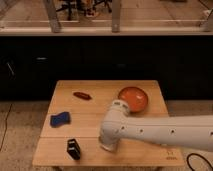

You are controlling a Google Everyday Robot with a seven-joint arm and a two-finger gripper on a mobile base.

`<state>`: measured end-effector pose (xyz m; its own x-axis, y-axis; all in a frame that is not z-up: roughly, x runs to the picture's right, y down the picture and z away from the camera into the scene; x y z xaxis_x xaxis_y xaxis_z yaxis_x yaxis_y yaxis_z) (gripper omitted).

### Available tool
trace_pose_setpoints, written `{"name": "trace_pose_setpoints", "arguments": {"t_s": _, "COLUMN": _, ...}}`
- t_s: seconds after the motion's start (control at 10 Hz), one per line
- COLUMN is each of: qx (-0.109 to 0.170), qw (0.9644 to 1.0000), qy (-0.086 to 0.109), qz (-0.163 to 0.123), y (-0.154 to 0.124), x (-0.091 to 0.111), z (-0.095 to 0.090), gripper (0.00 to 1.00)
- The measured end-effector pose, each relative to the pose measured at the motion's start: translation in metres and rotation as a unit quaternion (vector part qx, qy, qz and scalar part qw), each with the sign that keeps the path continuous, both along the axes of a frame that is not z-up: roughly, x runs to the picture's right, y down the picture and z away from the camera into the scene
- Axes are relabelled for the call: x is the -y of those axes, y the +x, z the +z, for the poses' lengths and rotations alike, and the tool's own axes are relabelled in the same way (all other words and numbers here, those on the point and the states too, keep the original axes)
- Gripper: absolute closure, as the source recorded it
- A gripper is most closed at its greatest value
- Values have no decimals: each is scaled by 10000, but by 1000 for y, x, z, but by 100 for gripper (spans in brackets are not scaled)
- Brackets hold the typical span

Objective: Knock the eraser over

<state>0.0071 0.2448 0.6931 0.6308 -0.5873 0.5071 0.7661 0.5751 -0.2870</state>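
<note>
The wooden table (95, 87) carries everything. A white arm (165, 131) reaches in from the right across the table's near half and bends down to the claw (107, 144), which hangs low over the front part of the table. Whether the claw is apart or together cannot be told.

Behind the claw and to its right sits an orange bowl (134, 98). To the claw's left and a little farther back lies a blue pad (60, 119). Well behind the claw, also to the left, lies a small reddish-brown thing (81, 95).

The eraser (74, 148), a small black block, stands upright near the claw's left side, not touching it, close to the table's front edge.

The step in hand looks like the approach, with the eraser not yet tipped. The next move probably calls for a low sweep leftward, meeting the eraser high enough that it topples rather than slides.
</note>
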Motion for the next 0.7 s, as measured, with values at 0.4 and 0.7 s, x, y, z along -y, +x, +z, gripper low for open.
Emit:
{"name": "trace_pose_setpoints", "arguments": {"t_s": 0.4, "qx": 265, "qw": 9993, "qy": -44, "qz": -267, "y": -33, "x": -12, "z": -1, "gripper": 100}}
{"name": "trace_pose_setpoints", "arguments": {"t_s": 0.7, "qx": 410, "qw": 9984, "qy": -45, "qz": -382, "y": -37, "x": -19, "z": 0, "gripper": 100}}
